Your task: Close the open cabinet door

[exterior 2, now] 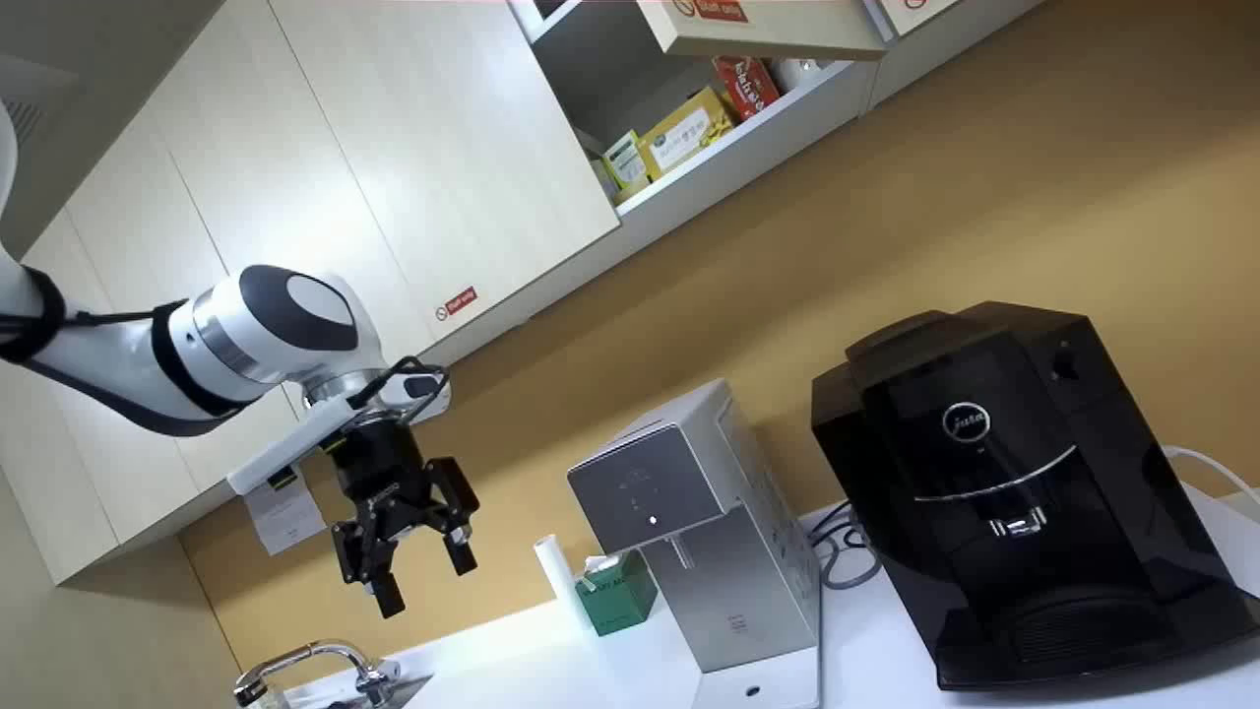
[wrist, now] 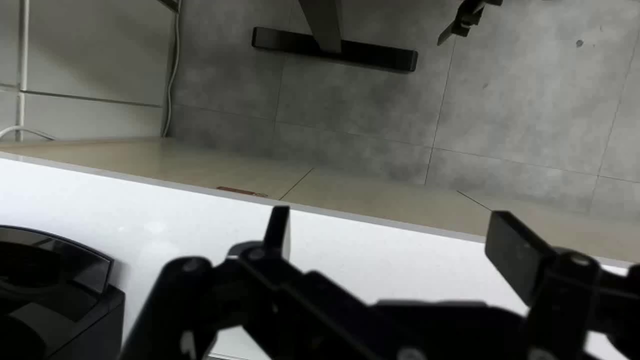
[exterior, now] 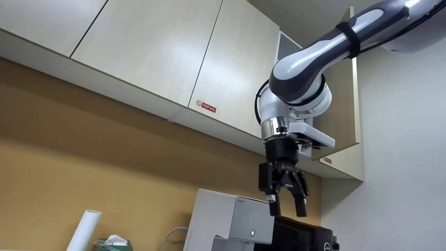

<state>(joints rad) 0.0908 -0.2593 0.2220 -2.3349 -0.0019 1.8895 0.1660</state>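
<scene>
The cabinet door (exterior: 339,104) is a flat beige panel that stands swung open at the right end of the wall cabinets in an exterior view; the arm hides part of it. In an exterior view its lower part (exterior 2: 787,28) shows at the top edge, with a red label near its free corner. My gripper (exterior: 287,211) points down with its fingers apart and nothing between them. It hangs lower than the door's bottom edge and does not touch it. It also shows in an exterior view (exterior 2: 427,581) and the wrist view (wrist: 389,222). The door is out of the wrist view.
Boxes (exterior 2: 684,133) stand inside the open cabinet. A closed labelled door (exterior: 233,76) lies beside the opening. Below are a silver dispenser (exterior 2: 679,502), a black coffee machine (exterior 2: 984,551), a green tissue box (exterior 2: 618,596), a tap (exterior 2: 340,648) and the white counter (wrist: 390,270).
</scene>
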